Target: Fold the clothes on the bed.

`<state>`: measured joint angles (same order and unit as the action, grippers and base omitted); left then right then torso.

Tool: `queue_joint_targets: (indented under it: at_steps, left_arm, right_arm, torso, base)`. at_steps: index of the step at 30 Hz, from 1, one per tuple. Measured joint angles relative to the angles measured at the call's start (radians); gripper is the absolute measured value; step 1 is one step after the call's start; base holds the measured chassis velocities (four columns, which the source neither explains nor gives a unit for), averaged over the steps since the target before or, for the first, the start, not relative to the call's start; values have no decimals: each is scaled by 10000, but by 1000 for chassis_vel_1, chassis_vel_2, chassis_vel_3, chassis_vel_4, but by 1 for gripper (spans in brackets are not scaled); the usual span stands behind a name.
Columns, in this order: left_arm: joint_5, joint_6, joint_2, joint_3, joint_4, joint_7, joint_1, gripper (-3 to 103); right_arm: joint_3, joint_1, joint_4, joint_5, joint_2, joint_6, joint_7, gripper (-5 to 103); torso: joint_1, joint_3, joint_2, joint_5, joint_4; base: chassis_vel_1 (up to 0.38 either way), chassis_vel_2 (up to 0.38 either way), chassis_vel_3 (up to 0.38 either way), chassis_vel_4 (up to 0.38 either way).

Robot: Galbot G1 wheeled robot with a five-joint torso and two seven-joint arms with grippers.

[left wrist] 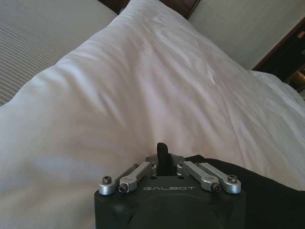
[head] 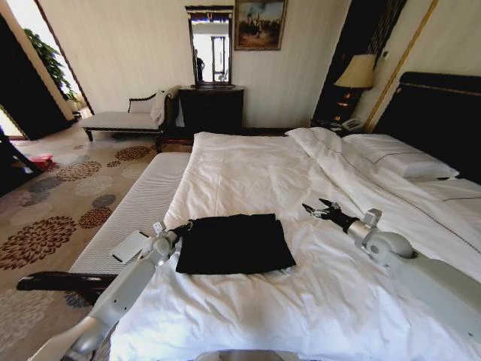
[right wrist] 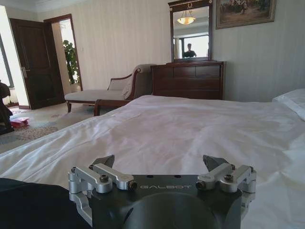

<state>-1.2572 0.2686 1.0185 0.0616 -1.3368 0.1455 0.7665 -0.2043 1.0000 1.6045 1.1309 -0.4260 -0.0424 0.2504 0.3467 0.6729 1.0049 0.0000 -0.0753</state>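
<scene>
One black top, folded, on the white bed, a gripper at either side.

Head view: the clothes [head: 234,243] lie as one dark rectangle, long axis across the bed [head: 301,180], lettering hidden; left gripper [head: 183,228] at its left edge, right gripper [head: 314,210] apart to the right. Left wrist view: left gripper [left wrist: 162,151] pinched narrow, with the black cloth beside it. Right wrist view: right gripper [right wrist: 161,161] spread wide above the duvet; the cloth is cut off at the corner.
</scene>
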Motion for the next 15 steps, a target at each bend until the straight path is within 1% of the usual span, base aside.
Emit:
queue_joint_targets:
  at_steps: [1,3,4,11,14,15]
  left_arm:
    - [0,0,0,0,0,0,0,14]
    - [15,-20,1,23,7,-13,20,3]
    - [19,-25,0,36,5,-13,30,2]
    - [65,-65,-74,116,-198,23,162,1]
    - [131,-114,-215,213,-457,25,293,1]
    - [131,-114,-215,213,-457,25,293,1]
  right_arm:
    - [0,0,0,0,0,0,0,100]
    - [9,16,-10,-23,-19,-2,-5,100]
    - [19,16,-22,-39,-22,-3,-5,100]
    - [343,-259,-130,-28,-41,7,96,100]
    - [1341,-1106,-356,326,49,48,512,100]
    - [1341,-1106,-356,326,49,48,512,100]
  torso:
    - [0,0,0,0,0]
    - [0,0,0,0,0]
    - [0,0,0,0,-1]
    - [0,0,0,-2,-2]
    - [0,0,0,0,1]
    - [0,0,0,0,1]
  base:
    - [0,0,0,0]
    - [0,0,0,0]
    - [0,0,0,0]
    - [0,0,0,0]
    - [0,0,0,0]
    - [0,0,0,0]
